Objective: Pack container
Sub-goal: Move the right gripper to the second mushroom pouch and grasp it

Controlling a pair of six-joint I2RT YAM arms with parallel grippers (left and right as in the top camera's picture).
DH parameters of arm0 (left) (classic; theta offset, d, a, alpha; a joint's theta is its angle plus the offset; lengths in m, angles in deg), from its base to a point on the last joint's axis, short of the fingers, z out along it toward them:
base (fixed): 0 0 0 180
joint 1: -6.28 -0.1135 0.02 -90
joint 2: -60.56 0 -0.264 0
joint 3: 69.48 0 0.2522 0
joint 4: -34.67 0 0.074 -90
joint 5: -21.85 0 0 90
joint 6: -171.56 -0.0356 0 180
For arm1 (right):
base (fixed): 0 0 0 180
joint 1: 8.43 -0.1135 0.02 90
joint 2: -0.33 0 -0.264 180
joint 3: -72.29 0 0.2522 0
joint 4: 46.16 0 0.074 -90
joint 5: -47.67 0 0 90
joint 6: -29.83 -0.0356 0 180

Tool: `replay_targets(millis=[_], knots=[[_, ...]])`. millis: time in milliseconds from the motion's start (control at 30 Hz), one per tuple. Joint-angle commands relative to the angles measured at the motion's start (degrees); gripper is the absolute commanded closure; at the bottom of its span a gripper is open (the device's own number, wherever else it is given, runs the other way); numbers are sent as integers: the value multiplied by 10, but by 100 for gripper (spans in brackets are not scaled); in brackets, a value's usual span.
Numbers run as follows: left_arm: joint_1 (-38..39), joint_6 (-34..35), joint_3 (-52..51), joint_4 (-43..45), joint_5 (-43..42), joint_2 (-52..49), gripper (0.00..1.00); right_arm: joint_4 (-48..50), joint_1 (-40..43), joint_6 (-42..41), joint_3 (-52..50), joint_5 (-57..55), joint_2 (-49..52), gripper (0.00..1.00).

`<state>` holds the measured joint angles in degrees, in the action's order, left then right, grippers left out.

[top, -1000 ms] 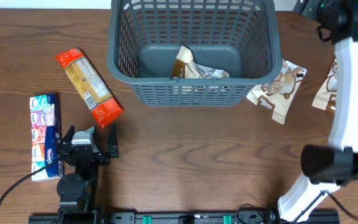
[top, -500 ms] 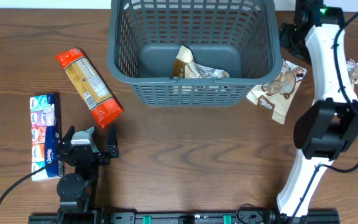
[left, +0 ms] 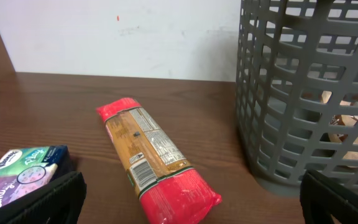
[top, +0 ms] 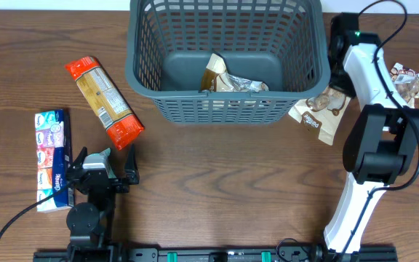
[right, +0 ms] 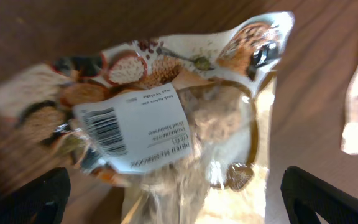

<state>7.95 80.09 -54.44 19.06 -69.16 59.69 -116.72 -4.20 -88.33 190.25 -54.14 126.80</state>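
left gripper (top: 105,164) is raised at the near edge, jaws spread wide. a tissue pack (top: 52,159) lies just to its left, and a pasta pack (top: 104,102) lies aslant beyond it. right gripper (right: 173,202) is spread over a snack pouch (right: 166,124). the wrist view shows the pouch's barcode label; the overhead does not. the basket (top: 224,109) stands upright at far centre, with the pouch just to its right. only the overhead shows a packet (top: 228,78) on the basket floor and a second pouch (top: 406,76) at far right. the table (top: 231,196) is brown wood, and a white wall (left: 135,31) stands behind it.
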Motion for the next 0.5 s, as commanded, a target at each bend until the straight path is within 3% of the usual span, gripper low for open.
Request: replay_targets(millis=[0,267,333,367,400,433,467], knots=[[2,3,-10,-22,17,3,1,32,4,20,-47,3,7,4],[2,3,-10,-22,17,3,1,129,5,56,-134,6,7,5],[2,3,-10,-22,17,3,2,145,5,66,-148,7,7,12],[2,3,-10,-22,17,3,1,150,5,66,-153,7,7,22],[2,3,-10,-22,17,3,1,153,5,69,-158,8,7,43],[2,3,-10,-22,17,3,1,154,5,68,-160,9,7,76],[2,3,-10,-22,17,3,1,154,5,68,-160,10,7,89]])
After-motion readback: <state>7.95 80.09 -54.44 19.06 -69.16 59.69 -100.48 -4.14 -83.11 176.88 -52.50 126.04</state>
